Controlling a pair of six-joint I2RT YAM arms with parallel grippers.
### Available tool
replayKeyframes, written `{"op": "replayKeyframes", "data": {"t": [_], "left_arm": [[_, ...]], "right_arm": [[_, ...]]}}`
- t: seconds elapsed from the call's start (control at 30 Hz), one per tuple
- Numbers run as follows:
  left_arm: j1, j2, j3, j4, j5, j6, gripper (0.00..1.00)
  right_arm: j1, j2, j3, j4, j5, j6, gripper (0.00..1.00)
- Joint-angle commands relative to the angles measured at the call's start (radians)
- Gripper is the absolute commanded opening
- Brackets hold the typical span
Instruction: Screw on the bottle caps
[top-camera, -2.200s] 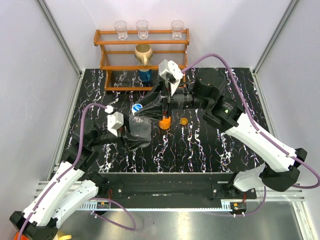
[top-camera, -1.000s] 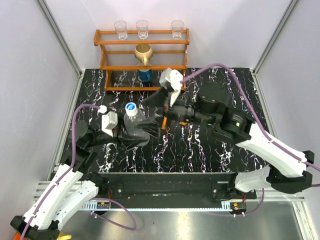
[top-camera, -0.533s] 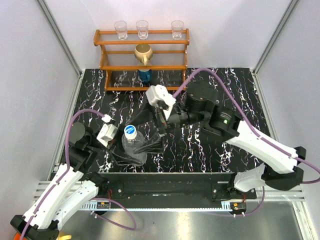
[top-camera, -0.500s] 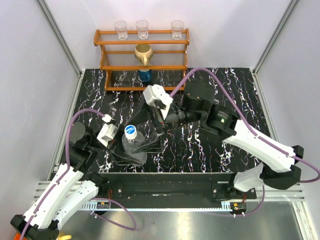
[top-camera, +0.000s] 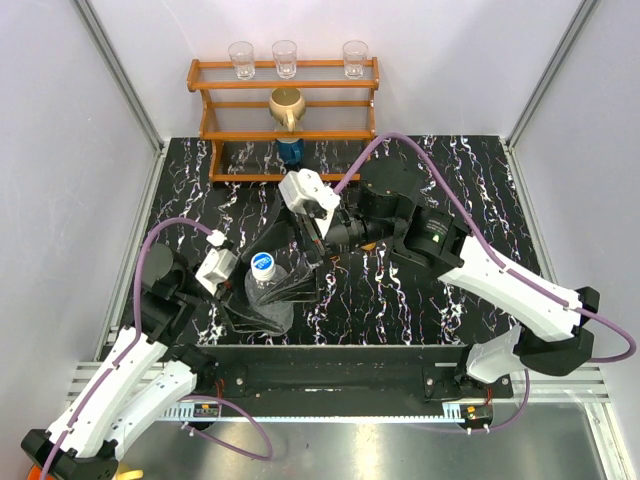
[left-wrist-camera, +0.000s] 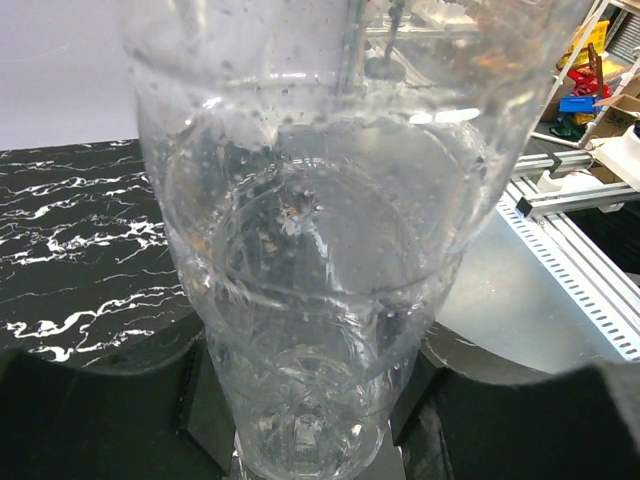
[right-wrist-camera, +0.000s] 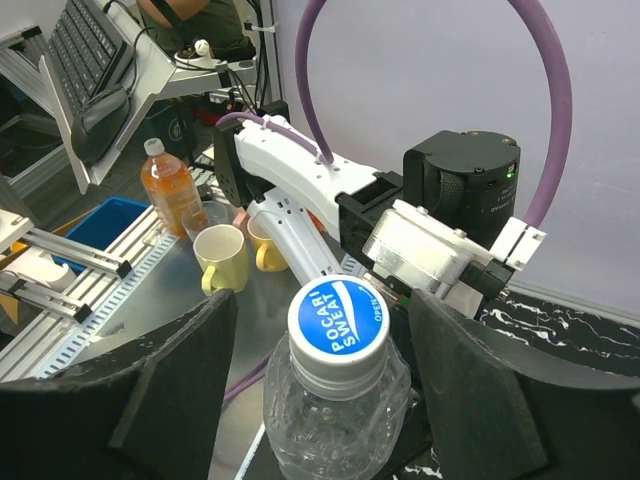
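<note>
the white cap with its blue top (right-wrist-camera: 338, 318) sits on the neck of the clear bottle (left-wrist-camera: 320, 250), over the near-left part of the table (top-camera: 450, 170), close to its near edge. how far it is threaded on cannot be made out. the right gripper (right-wrist-camera: 325, 330) reaches in from the table's middle with its jaws parted, one finger either side of the cap and a gap showing on both sides. the left gripper (left-wrist-camera: 310, 420) has its jaws clenched low on the bottle's body. from the left wrist the wet, beaded plastic fills nearly the whole view and blurs everything behind it; the bottle's top is cut off there.

from above, the right arm's dark forearm and the purple cable (top-camera: 400, 140) cover the middle of the table, and only a bit of the orange cap shows beside the right gripper. the bottle's lower half is largely masked by dark fingers.

along the far edge stands a wooden rack (top-camera: 215, 100), with three clear glasses (top-camera: 285, 57) on its top shelf, a tan jug (top-camera: 285, 105) beneath and a dark blue container (top-camera: 291, 150) at the bottom. past the near edge the right wrist view catches two yellow cups (right-wrist-camera: 222, 255), a bottle of orange drink (right-wrist-camera: 170, 190) and a blue bin (right-wrist-camera: 95, 225).
</note>
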Motion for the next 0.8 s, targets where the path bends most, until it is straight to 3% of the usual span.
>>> {"op": "replayKeyframes", "data": {"t": [0.0, 0.17, 0.33, 0.6, 0.77], "left_arm": [[-0.003, -0.014, -0.005, 0.04, 0.01, 0.009, 0.51], [-0.003, -0.017, -0.005, 0.039, -0.005, 0.008, 0.5], [-0.003, -0.017, -0.008, 0.039, -0.019, 0.009, 0.5], [-0.003, -0.02, -0.011, 0.033, -0.036, 0.018, 0.49], [0.003, -0.024, -0.002, -0.018, -0.138, 0.079, 0.46]], "right_arm": [[-0.01, -0.038, 0.048, 0.046, -0.009, -0.016, 0.75], [-0.015, -0.043, 0.054, 0.046, -0.018, -0.013, 0.67], [-0.024, -0.046, 0.05, 0.044, -0.03, -0.002, 0.49], [-0.035, -0.052, 0.051, 0.046, -0.038, 0.003, 0.42], [-0.041, -0.049, 0.048, 0.038, 0.005, 0.007, 0.17]]}}
